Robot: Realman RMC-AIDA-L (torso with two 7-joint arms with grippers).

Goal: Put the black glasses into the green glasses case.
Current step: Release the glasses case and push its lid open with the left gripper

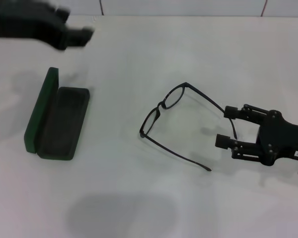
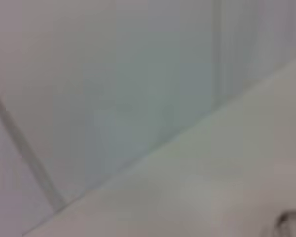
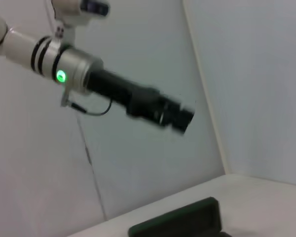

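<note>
The black glasses rest unfolded on the white table, lenses toward the left and temple arms pointing right. My right gripper hovers over the table at the right, open, and the tip of the far temple arm lies below its fingers. The green glasses case lies open at the left, its lid standing on the left side; its edge also shows in the right wrist view. My left gripper hovers in the air beyond the case, open and holding nothing; it shows as a dark tip in the right wrist view.
A wall with vertical seams runs along the table's far edge. The near temple arm's tip lies lower than the right gripper.
</note>
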